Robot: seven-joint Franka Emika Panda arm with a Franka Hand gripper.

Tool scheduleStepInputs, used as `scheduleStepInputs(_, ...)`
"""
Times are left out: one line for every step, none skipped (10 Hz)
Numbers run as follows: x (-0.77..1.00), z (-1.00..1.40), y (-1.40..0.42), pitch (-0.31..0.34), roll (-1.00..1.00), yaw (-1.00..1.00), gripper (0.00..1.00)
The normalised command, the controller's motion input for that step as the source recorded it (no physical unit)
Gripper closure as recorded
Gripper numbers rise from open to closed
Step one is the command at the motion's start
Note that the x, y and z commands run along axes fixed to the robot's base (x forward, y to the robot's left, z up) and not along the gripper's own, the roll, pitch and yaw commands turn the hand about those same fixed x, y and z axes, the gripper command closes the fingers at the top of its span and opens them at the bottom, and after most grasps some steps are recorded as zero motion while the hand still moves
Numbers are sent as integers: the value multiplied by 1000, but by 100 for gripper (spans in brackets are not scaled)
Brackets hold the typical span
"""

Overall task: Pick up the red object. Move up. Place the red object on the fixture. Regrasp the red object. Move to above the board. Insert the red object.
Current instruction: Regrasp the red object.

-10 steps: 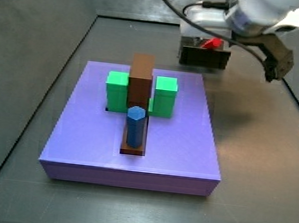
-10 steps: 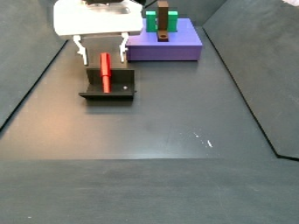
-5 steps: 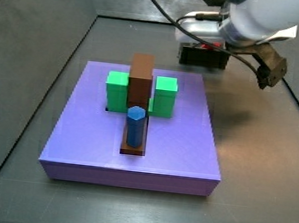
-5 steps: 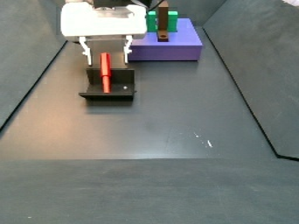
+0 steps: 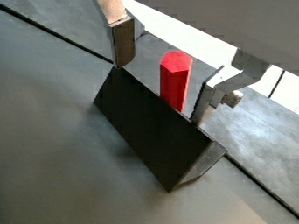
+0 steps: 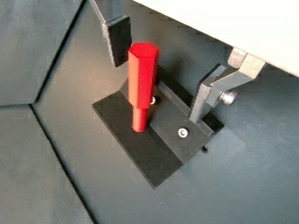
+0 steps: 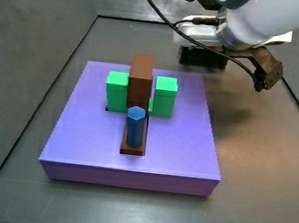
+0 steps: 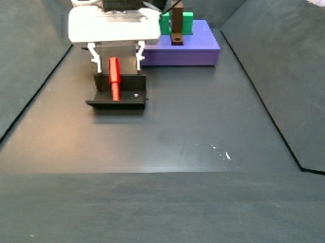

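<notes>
The red object (image 6: 142,86) stands propped in the fixture (image 6: 158,149), between the spread fingers of the pincer (image 6: 165,66), neither pad touching it. It looks light, rigid and smooth, likely slippery; squeezing its upper shaft squarely seems safest.

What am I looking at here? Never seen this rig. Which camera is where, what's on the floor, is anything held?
It is one robot arm with a two-finger gripper. Two cameras sit on its wrist and look down past the fingers; two more stand beside the table. On the dark floor lies a purple board carrying a brown bar, two green blocks and a blue peg. Apart from it stands the fixture, a small dark holder, with the red object, a slim peg, standing in it. The gripper hangs over the fixture, its fingers on either side of the peg with gaps showing in both wrist views. So it is open and nothing is held.
</notes>
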Motion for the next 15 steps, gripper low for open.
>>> scheduleStepInputs(0,-6,0,0,37,6,0)
scheduleStepInputs(0,0,0,0,0,0,0)
scheduleStepInputs(0,0,0,0,0,0,100)
scheduleStepInputs(0,0,0,0,0,0,100)
scheduleStepInputs(0,0,0,0,0,0,100)
scheduleStepInputs(0,0,0,0,0,0,100)
scheduleStepInputs(0,0,0,0,0,0,100)
scheduleStepInputs(0,0,0,0,0,0,100)
scheduleStepInputs(0,0,0,0,0,0,100)
scheduleStepInputs(0,0,0,0,0,0,100)
scheduleStepInputs(0,0,0,0,0,0,100)
scheduleStepInputs(0,0,0,0,0,0,100)
scheduleStepInputs(0,0,0,0,0,0,100)
scheduleStepInputs(0,0,0,0,0,0,100)
scheduleStepInputs(0,0,0,0,0,0,100)
